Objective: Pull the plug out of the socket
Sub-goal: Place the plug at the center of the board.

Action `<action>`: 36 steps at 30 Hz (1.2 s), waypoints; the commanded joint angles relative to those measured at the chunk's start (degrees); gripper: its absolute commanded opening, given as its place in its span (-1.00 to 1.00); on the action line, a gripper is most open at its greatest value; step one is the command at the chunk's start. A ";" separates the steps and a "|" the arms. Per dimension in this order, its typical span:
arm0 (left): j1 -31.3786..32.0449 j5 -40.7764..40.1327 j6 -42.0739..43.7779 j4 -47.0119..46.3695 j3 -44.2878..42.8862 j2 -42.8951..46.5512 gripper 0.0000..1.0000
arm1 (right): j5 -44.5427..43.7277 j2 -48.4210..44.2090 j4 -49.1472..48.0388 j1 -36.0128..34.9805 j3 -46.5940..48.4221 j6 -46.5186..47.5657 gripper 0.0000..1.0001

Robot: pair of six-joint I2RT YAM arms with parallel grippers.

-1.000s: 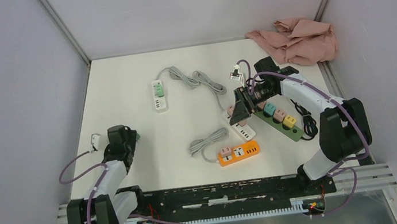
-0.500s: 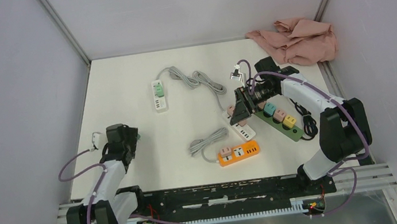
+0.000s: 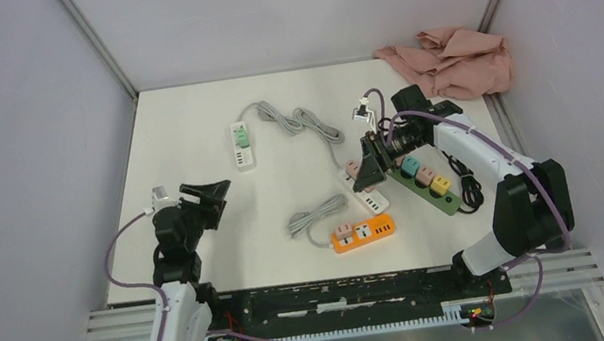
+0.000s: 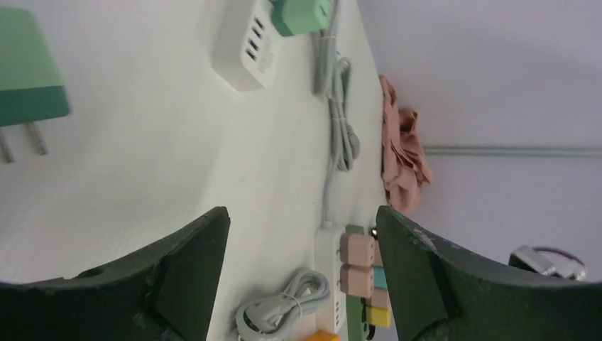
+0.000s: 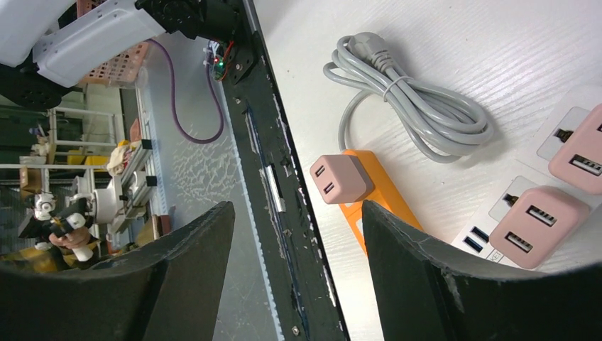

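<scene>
A white power strip [image 3: 365,196] with two pink plugs [image 3: 353,167] lies mid-table; they also show in the left wrist view [image 4: 357,251] and the right wrist view [image 5: 536,227]. My right gripper [image 3: 364,175] hovers over this strip, open and empty [image 5: 294,209]. An orange strip [image 3: 363,233] carries one pink plug [image 5: 339,177]. A green strip [image 3: 430,182] holds teal, pink and yellow plugs. A second white strip [image 3: 242,146] holds a green plug [image 4: 302,14]. My left gripper [image 3: 205,197] is open and empty [image 4: 302,213] above the table's left part, beside a loose green plug [image 4: 28,85].
A coiled grey cable [image 3: 314,219] lies left of the orange strip. Another grey cable [image 3: 301,122] runs from the far white strip. A pink cloth [image 3: 451,58] sits in the back right corner. Black cable [image 3: 465,186] lies by the green strip.
My left arm has lifted from the table's left edge and swung inward, its open gripper now pointing right. My right gripper has hardly moved.
</scene>
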State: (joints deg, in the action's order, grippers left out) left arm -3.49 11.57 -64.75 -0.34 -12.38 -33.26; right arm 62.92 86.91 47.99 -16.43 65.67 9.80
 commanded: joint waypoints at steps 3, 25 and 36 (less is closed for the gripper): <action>0.80 21.45 3.73 -21.00 5.28 5.44 0.65 | 2.40 -5.43 2.09 0.16 2.57 6.35 0.44; 44.61 8.84 21.85 -48.38 5.68 -11.22 0.66 | 11.28 -9.49 25.38 0.19 3.04 46.43 0.47; 52.51 3.43 36.18 -53.19 9.38 -12.97 0.61 | 7.75 -10.97 39.51 0.09 -0.18 76.02 0.61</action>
State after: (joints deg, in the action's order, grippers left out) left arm 47.27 18.59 -38.20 -48.95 -4.40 -45.76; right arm 70.19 78.39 82.81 -16.43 66.48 73.38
